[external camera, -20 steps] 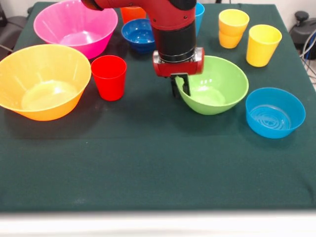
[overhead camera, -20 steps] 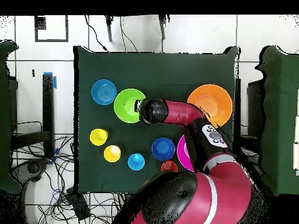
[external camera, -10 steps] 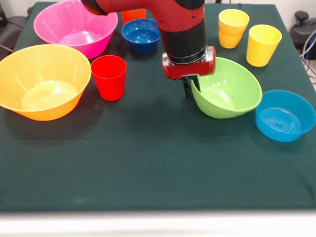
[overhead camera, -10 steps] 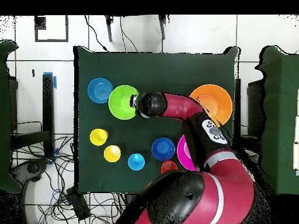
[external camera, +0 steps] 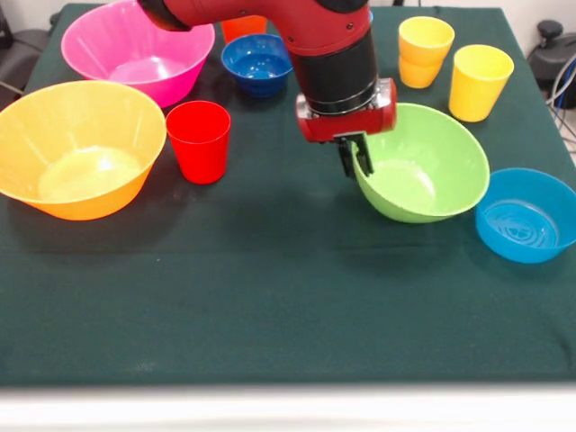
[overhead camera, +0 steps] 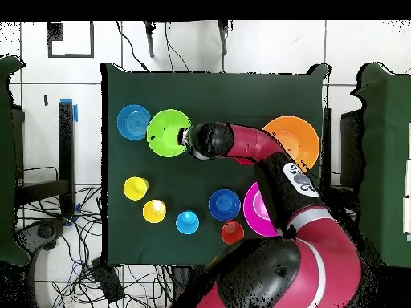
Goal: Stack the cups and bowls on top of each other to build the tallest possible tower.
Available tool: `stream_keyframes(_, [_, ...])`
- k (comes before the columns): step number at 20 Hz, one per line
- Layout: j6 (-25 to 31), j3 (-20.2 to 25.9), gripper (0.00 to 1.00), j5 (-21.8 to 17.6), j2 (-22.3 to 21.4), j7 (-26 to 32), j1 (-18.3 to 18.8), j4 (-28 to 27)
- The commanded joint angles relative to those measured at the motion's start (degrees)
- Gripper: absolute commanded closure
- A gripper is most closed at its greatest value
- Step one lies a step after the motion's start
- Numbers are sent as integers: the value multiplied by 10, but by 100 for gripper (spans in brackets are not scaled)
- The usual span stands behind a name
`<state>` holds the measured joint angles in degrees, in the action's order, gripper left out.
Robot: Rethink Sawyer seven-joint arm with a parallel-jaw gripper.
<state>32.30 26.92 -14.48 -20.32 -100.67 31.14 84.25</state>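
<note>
Pinching the near-left rim of the green bowl (external camera: 423, 166), the tool (external camera: 353, 160) holds it tipped on the surface (external camera: 270, 297), touching the light blue bowl (external camera: 526, 214). Thin glossy plastic: light, slippery, best gripped at the rim.

A dark green table (external camera: 270, 306) bears five bowls (external camera: 76, 148) and scattered cups (external camera: 200, 139).

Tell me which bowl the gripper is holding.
The green bowl: the gripper pinches its rim, unlike the other four bowls, which it isn't holding.
</note>
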Motion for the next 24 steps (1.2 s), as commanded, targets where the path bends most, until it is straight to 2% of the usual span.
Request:
stream_keyframes(1, [75,58,100,-59,42,189,40,-61])
stream_keyframes(8, [120,88,100,-85,70,234,73,-102])
stream_keyframes(14, [143,118,100,-105,73,270,103,-112])
stream_keyframes(24, [174,152,100,-117,85,309,113,-158])
